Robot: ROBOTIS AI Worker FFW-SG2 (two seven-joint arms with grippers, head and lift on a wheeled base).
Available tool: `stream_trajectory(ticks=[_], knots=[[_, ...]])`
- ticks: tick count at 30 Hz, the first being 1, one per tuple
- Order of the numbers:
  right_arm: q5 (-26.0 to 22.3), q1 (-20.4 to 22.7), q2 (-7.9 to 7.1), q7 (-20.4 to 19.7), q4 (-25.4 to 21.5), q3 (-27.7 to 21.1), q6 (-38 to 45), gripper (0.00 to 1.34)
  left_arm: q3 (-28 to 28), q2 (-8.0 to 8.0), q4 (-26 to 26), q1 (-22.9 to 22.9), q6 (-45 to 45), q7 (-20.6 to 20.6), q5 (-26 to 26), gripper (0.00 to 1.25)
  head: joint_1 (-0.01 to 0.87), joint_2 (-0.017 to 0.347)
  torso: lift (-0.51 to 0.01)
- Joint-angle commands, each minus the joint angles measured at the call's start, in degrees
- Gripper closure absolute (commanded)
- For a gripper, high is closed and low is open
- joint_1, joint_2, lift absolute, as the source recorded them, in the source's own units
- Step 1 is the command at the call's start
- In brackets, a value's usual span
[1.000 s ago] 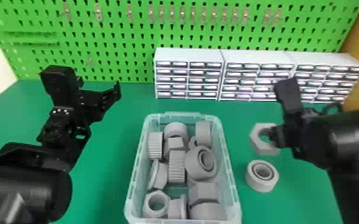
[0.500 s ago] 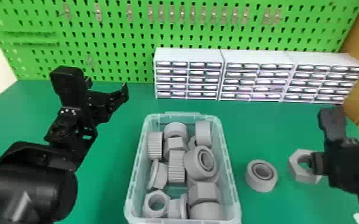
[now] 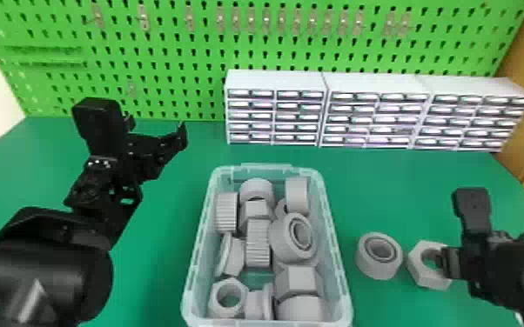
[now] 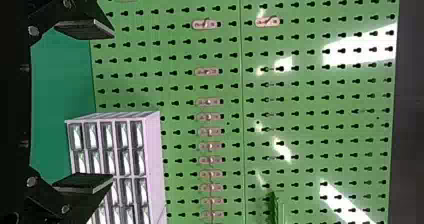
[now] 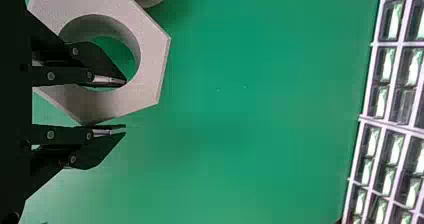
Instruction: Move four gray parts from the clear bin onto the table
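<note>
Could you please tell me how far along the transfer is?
A thick round gray ring lies on the green table, seemingly done. The right gripper is at a gray hexagonal nut outside the bin; whether it grips it is unclear. That makes two, so two seem left, from the clear plastic bin of gray parts.

Two gray parts [image 3: 366, 266] outside one clear bin [image 3: 337, 261], over ten inside, three drawer cabinets [image 3: 274, 80]

In front of me I had a flat green table [image 3: 165, 278], bearing a clear rectangular plastic bin [image 3: 338, 269], white many-drawered cabinets [image 3: 274, 82], and a thick round gray ring [image 3: 367, 267] (whether the gray hexagonal nut [image 3: 418, 273] beside it touched down, I couldn't tell).
</note>
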Motion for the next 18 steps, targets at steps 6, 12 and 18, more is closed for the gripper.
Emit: stream_trajectory(ticks=[6, 12, 18], knots=[[1.66, 0.83, 0.65, 0.0, 1.36, -0.4, -0.73, 1.04, -0.42, 0.0, 0.21, 0.02, 0.13, -0.29, 0.3, 0.25, 0.678, 0.034, -0.05], [3.77, 0.92, 1.88, 0.0, 1.53, -0.58, -0.64, 1.04, -0.86, 0.0, 0.39, 0.02, 0.13, -0.81, -0.31, 0.24, 0.678, 0.034, -0.05], [3.69, 1.09, 2.06, 0.0, 1.53, -0.75, -0.56, 1.01, 0.02, -0.71, 0.39, 0.1, -1.01, -1.34, 0.74, 0.24, 0.678, 0.034, -0.05]])
